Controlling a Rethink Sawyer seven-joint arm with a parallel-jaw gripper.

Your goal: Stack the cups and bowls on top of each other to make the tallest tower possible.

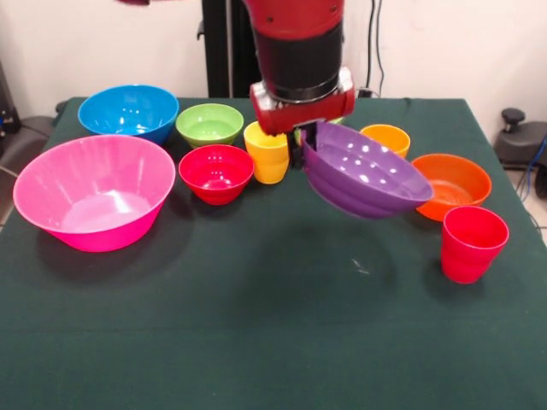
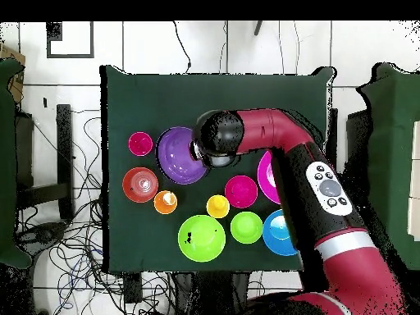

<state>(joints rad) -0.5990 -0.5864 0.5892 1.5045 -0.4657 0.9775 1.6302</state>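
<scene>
My gripper (image 1: 306,137) (image 2: 199,152) is shut on the rim of the purple bowl (image 1: 363,171) (image 2: 180,154), which hangs tilted above the cloth. On the table stand the pink bowl (image 1: 94,201) (image 2: 264,171), blue bowl (image 1: 128,111) (image 2: 279,232), small green bowl (image 1: 209,124) (image 2: 246,227), small red bowl (image 1: 215,171) (image 2: 240,191) and orange bowl (image 1: 451,184) (image 2: 141,184). The yellow cup (image 1: 267,152) (image 2: 217,206), orange cup (image 1: 385,138) (image 2: 166,202) and red cup (image 1: 472,243) (image 2: 140,143) stand singly. The large lime bowl (image 2: 202,238) is mostly behind the arm in the front view. No tower shows.
A dark green cloth covers the table (image 1: 273,342) (image 2: 213,98). The arm (image 2: 295,156) reaches over the pink bowl in the overhead view. Cables lie on the floor (image 2: 74,238) beside the table.
</scene>
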